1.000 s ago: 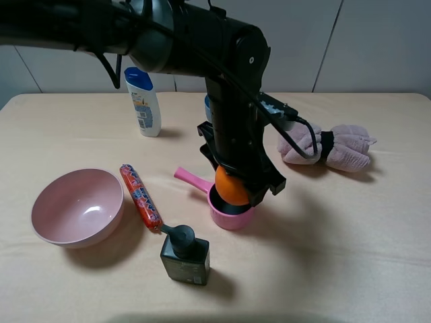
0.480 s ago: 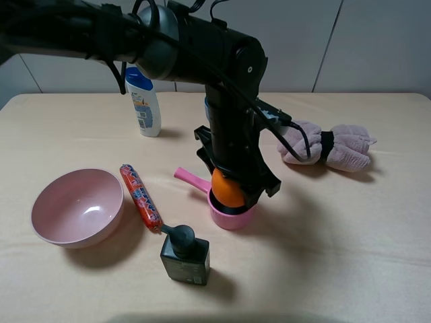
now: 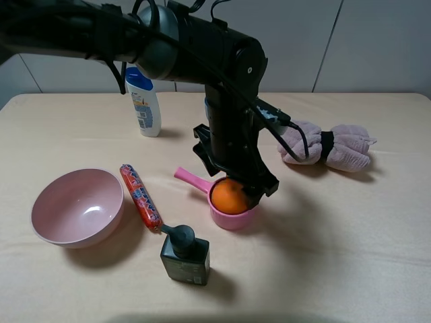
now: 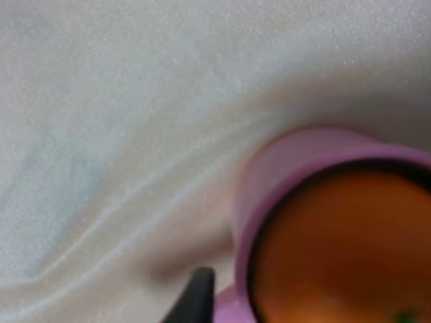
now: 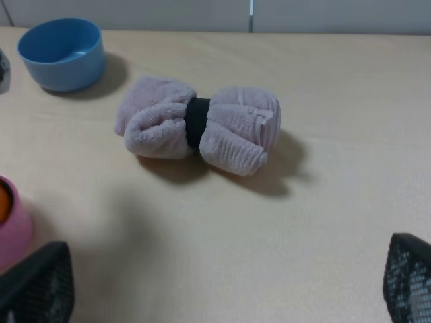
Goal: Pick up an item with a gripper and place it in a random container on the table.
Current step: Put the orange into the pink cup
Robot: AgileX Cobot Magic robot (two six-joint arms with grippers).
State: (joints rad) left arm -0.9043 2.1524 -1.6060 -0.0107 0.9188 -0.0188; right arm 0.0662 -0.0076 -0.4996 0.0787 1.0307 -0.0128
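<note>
The orange fruit (image 3: 229,196) rests inside the small pink saucepan (image 3: 237,219), whose handle (image 3: 190,179) points to the back left. My left gripper (image 3: 236,180) hangs just above the fruit, jaws spread, holding nothing. In the left wrist view the fruit (image 4: 343,256) fills the dark inside of the saucepan (image 4: 283,175), and one black fingertip (image 4: 195,299) shows beside the pan's wall. My right gripper (image 5: 222,286) is open and empty over the beige table (image 5: 323,202). The saucepan's edge (image 5: 12,229) shows at the left of the right wrist view.
A large pink bowl (image 3: 77,206), a red sausage tube (image 3: 141,197) and a dark pump bottle (image 3: 184,254) lie left and in front of the saucepan. A white shampoo bottle (image 3: 143,102) stands at the back. A rolled pink towel (image 3: 326,146) and a blue bowl (image 5: 62,52) lie to the right and behind.
The orange went down from the left gripper's jaws into the saucepan. The jaws let go of it and now stand just above it.
</note>
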